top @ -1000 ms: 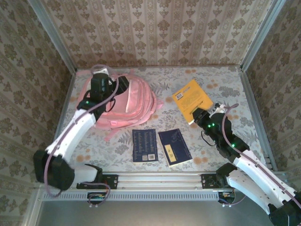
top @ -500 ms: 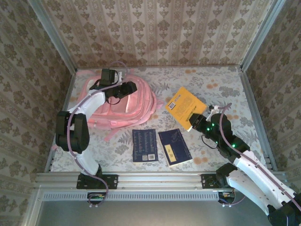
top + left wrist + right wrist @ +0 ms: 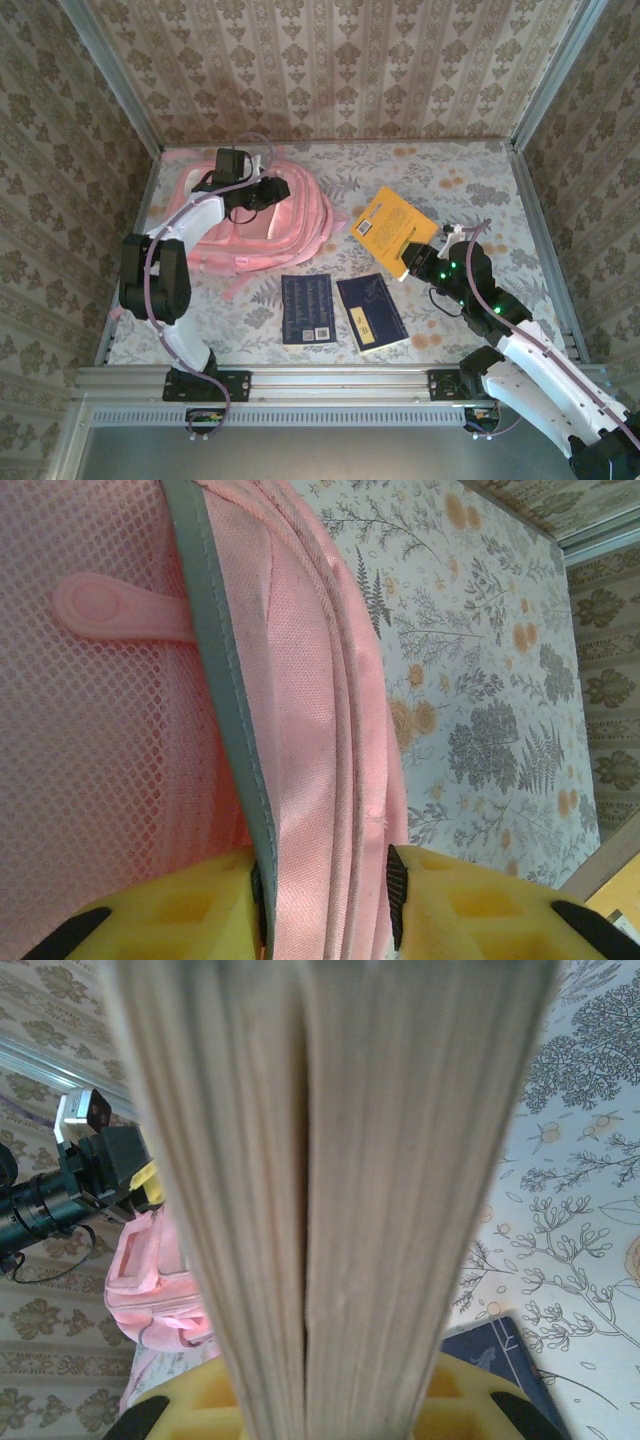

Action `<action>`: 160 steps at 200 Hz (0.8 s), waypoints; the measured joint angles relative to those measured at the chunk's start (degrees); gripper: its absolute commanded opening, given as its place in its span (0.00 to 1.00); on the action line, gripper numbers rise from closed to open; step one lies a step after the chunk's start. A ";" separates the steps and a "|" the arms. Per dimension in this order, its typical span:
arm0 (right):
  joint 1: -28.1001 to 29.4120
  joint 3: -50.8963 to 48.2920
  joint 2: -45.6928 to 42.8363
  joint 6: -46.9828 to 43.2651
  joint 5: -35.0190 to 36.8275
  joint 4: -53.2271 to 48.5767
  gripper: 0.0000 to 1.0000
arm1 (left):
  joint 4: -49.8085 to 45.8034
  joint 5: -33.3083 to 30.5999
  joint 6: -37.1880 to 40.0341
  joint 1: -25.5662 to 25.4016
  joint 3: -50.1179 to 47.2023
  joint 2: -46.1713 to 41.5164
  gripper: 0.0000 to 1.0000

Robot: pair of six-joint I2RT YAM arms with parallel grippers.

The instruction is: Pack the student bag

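Near books: two flat rectangular books lie on the cloth (image 3: 470,190), left of the right gripper (image 3: 412,262) and closer to the arm bases than it. The thin booklet (image 3: 307,308) is dark blue. The second book (image 3: 372,312) is dark blue with a yellow strip and looks a little thicker. They lie just beside each other.
Cloth: flat, printed with grey leaves and orange flowers.
Right gripper: clenched on the near corner of the yellow book (image 3: 392,222). Its yellow fingers (image 3: 470,1400), moulded with hollow cells, press both sides of the page block.
Yellow book: rectangular with a smooth cover, reaching away from the right gripper toward the far left. The page edge shows fine pale lines and one dark split in the middle. Whether its far corner rests on the cloth I cannot tell.
Left gripper (image 3: 325,910): closing around a fold at the edge of the student bag (image 3: 290,225), with one yellow finger (image 3: 170,920) on each side of it.
Student bag: soft, pink and rounded, lying directly under the left gripper and well apart from the right one.
Bag textures: open mesh (image 3: 100,730) on one side of the fold, a grey binding strip (image 3: 225,680) running away from the fingers, and finely woven pink fabric in long creases. A rubbery pink tab (image 3: 110,605) with a round end lies on the mesh.
Far wall (image 3: 330,70): striped wallpaper with leaf ornaments, beyond both grippers.
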 measured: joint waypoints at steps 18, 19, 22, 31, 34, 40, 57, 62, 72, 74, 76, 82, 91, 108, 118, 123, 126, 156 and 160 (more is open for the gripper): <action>0.00 0.00 0.00 0.02 0.00 0.00 0.00 | -0.50 -0.02 0.46 0.00 0.09 0.79 0.34; 0.00 0.00 0.00 0.02 0.00 0.00 0.00 | -0.59 -0.04 0.48 0.00 0.11 0.90 0.34; 0.00 0.00 0.00 0.02 0.00 0.00 0.00 | -0.72 -0.07 0.63 0.00 0.15 1.09 0.34; 0.00 0.00 0.00 0.02 0.00 0.00 0.00 | -1.18 -0.28 0.90 0.00 0.28 1.70 0.32; 0.00 0.00 0.00 0.02 0.00 0.00 0.00 | -1.36 -0.42 1.05 0.00 0.33 1.90 0.32; 0.00 0.00 0.00 0.02 -0.02 0.00 0.00 | -1.55 -0.61 1.14 0.00 0.39 2.27 0.29; 0.00 0.00 0.00 0.04 -0.02 0.00 0.00 | -2.05 -1.09 1.66 0.07 0.55 2.93 0.23; 0.00 0.00 0.00 0.04 -0.02 0.00 0.00 | -2.16 -1.25 1.77 0.11 0.59 2.99 0.20; 0.00 0.00 0.00 0.04 -0.02 -0.04 0.00 | -2.67 -1.55 1.90 0.26 0.81 3.21 0.11; 0.00 0.00 0.00 0.04 -0.04 -0.07 0.00 | -2.86 -1.62 2.23 0.28 0.87 3.23 0.09; 0.00 0.00 0.00 0.04 -0.04 -0.09 0.00 | -2.89 -1.70 2.47 0.28 0.90 3.26 0.07; 0.00 0.00 0.00 0.07 -0.04 -0.13 0.00 | -3.26 -1.90 2.69 0.33 1.05 3.30 0.02; 0.00 0.00 -0.02 0.07 -0.09 -0.15 0.00 | -4.02 -2.19 2.86 0.50 1.42 3.32 0.00; 0.00 0.00 0.00 0.07 -0.20 -0.15 0.00 | -5.53 -2.34 3.10 0.76 2.43 3.32 0.00; 0.00 0.00 0.00 0.04 -0.28 -0.22 0.00 | -6.40 -2.34 3.23 0.79 3.02 3.30 0.00; 0.00 0.02 0.00 0.02 -0.35 -0.33 0.00 | -6.97 -2.34 3.34 0.79 3.37 3.23 0.00; 0.00 0.04 0.00 0.00 -0.39 -0.46 0.00 | -7.23 -2.34 3.43 0.79 3.54 3.19 0.00; 0.00 1.03 0.13 -2.05 -1.11 -2.97 0.00 | -10.73 -2.01 4.28 0.90 5.53 1.31 0.00; 0.00 1.29 0.17 -2.56 -1.27 -3.23 0.00 | -11.39 -1.88 4.44 0.98 5.97 0.85 0.00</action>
